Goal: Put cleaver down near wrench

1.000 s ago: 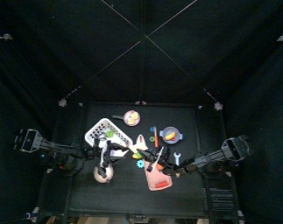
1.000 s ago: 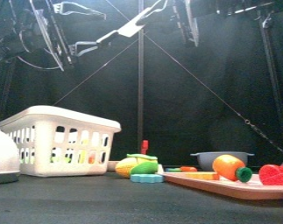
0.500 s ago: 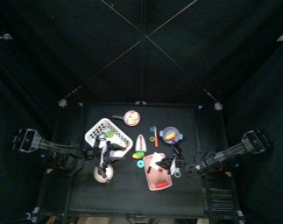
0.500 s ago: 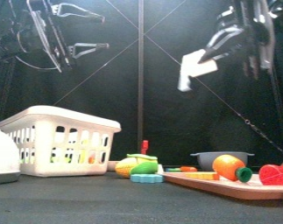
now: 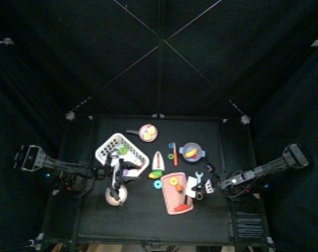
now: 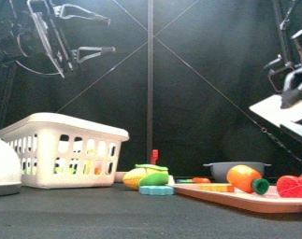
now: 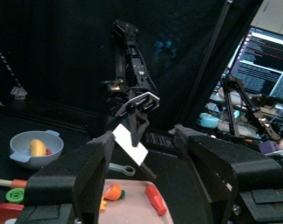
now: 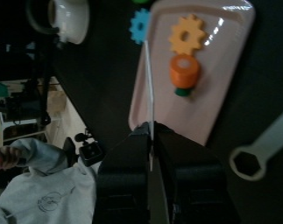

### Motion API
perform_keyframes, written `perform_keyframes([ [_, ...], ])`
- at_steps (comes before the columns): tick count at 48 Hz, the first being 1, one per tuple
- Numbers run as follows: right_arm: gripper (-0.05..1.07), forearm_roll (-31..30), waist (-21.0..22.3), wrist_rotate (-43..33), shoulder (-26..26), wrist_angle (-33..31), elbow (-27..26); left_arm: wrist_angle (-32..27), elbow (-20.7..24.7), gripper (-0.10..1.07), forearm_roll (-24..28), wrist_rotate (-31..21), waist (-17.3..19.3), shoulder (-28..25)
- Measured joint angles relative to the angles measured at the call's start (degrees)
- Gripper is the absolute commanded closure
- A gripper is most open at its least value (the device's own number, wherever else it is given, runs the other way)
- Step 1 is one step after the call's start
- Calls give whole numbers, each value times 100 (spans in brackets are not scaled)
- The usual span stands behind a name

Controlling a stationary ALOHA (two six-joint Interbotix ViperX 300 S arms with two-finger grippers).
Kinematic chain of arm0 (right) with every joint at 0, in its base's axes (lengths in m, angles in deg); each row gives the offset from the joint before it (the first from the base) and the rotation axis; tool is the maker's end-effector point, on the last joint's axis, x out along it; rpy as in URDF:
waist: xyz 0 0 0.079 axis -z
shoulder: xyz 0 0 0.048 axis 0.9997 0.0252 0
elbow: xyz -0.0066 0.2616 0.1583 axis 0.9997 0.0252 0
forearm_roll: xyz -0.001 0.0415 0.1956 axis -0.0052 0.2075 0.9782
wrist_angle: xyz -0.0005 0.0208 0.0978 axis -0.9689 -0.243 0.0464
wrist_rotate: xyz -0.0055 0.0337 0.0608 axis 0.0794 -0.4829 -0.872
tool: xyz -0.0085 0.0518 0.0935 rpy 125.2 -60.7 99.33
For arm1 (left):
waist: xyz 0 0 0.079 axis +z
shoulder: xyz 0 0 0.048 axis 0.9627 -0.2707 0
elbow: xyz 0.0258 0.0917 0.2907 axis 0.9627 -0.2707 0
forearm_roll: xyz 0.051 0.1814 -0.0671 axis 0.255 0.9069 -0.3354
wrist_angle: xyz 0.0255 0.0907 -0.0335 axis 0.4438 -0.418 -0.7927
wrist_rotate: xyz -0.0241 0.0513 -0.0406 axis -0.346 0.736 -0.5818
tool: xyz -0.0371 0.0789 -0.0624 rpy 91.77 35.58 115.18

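My right gripper (image 8: 147, 129) is shut on the cleaver (image 8: 146, 83), a thin white flat blade seen edge-on here. In the front view the cleaver (image 6: 285, 116) hangs tilted, high at the right, well above the table. It also shows in the left wrist view (image 7: 130, 144). Below it lies a salmon-pink board (image 8: 220, 83) with toy food on it. The wrench (image 8: 263, 149), slim and silvery-white, lies on the table just beside that board. In the top view my right gripper (image 5: 208, 182) is over the board's right edge. My left gripper (image 7: 150, 166) is open and empty, held high at the left (image 6: 68, 42).
A white basket (image 6: 64, 149) stands at the left, also in the top view (image 5: 118, 148). A grey bowl (image 6: 220, 168) stands behind the pink board (image 6: 209, 197). Small yellow and green toys (image 6: 147, 177) lie mid-table. A white rounded object (image 6: 1, 166) is at the far left.
My right arm has carried the cleaver from high centre to the right and downward. The left arm has not moved.
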Motion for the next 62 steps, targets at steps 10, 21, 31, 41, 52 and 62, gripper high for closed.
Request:
perform_keyframes([
  [10,63,844,9,9,9,62,404,-9,-18,6,-62,0,0,0],
  [21,62,958,-9,9,9,255,413,-79,-44,6,-211,9,0,0],
  [31,62,1125,-158,0,18,360,422,-88,-44,6,-220,18,0,0],
  [41,62,1389,-229,0,26,369,501,-88,-44,6,-229,18,0,0],
  [52,62,1573,-466,0,62,369,536,-132,-44,6,-229,9,9,0],
  [62,62,1828,-562,0,149,237,598,-141,-44,6,-229,9,0,0],
])
